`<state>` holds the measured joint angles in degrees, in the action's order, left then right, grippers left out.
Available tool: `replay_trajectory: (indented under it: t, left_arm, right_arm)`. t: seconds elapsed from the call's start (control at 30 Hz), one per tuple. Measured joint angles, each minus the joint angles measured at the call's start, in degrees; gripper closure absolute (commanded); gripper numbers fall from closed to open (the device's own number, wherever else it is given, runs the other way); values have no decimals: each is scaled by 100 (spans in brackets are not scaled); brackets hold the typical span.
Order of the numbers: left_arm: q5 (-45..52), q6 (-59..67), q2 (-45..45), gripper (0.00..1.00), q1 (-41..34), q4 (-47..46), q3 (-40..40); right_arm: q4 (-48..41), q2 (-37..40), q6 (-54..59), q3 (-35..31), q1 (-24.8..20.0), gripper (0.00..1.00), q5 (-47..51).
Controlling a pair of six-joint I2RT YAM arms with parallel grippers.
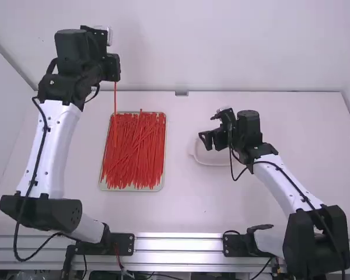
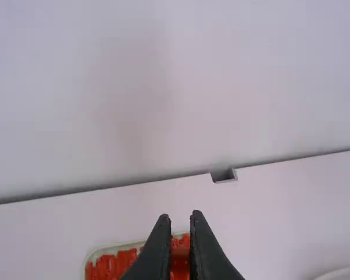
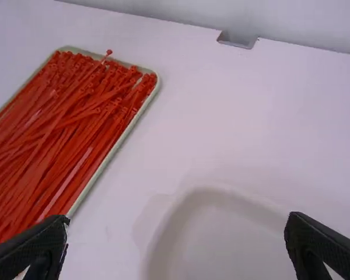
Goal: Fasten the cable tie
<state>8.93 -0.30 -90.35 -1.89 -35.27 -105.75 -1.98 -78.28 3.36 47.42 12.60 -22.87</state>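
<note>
A flat tray left of the table's middle holds a heap of red cable ties. High above the tray's far end, my left gripper is shut on one red cable tie, which hangs straight down toward the heap. In the left wrist view its fingers stand almost together, with red showing between them. My right gripper is open over a white dish to the right of the tray, nothing between its fingers. The right wrist view shows the dish, the heap of ties and the wide-spread gripper.
A small grey bracket sits at the table's far edge against the white wall. Bare white table lies around the tray and the dish, with free room on the right side and near the front rail.
</note>
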Motion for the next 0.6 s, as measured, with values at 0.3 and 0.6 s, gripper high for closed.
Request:
replay_trajectory:
  t: [0.3,0.6]
  left_arm:
    - [-57,-225,1104,98,0,1005,1792]
    - [376,-608,2122,98,0,2715,3744]
  right_arm:
    - [396,2,-44,0,0,0,-721]
    - [1137,2,-658,0,0,0,-1097]
